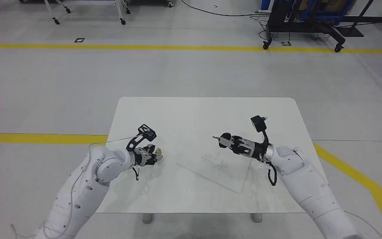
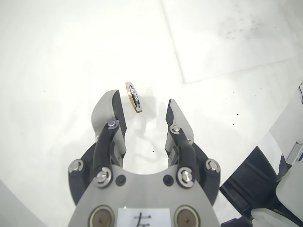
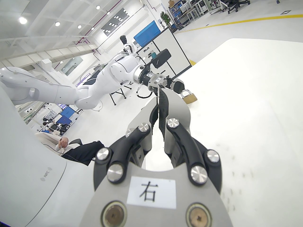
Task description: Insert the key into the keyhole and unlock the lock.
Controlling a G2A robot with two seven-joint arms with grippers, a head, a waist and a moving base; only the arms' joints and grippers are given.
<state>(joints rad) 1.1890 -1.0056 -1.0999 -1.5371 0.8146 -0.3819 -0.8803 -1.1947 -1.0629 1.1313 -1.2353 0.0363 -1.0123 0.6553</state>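
- The lock (image 2: 133,98) is a small brass padlock with a silver shackle. From my left wrist it shows as a narrow, tilted slab, brass at the rim and shiny silver on its face.
- It rests on the white counter (image 1: 197,113) between the tips of my left pincer (image 2: 143,98). It is just beside 1 ribbed pad (image 2: 120,112) and apart from the other. I cannot tell whether it touches the nearer pad.
- My left pincer is spread wide and grips nothing.
- My right pincer (image 3: 161,93) has its 2 pads pressed together. In the top view a thin sliver (image 1: 214,138) pokes out beyond its tip, too small to name.
- My right pincer points across at the left pincer and the lock, well apart from both.
- A clear sheet (image 1: 230,176) lies flat on the counter between my 2 pincers, nearer the right one. 1 of its corners lies ahead of my left pincer, off to the side of the lock and not touching it. Grey smudges mark the sheet.
- My left pincer is nearer the counter's side edge than its front edge. Ahead of it, bare counter runs to the far edge.
- Behind my right pincer the counter carries on to its other side edge, with my own arm over that stretch.
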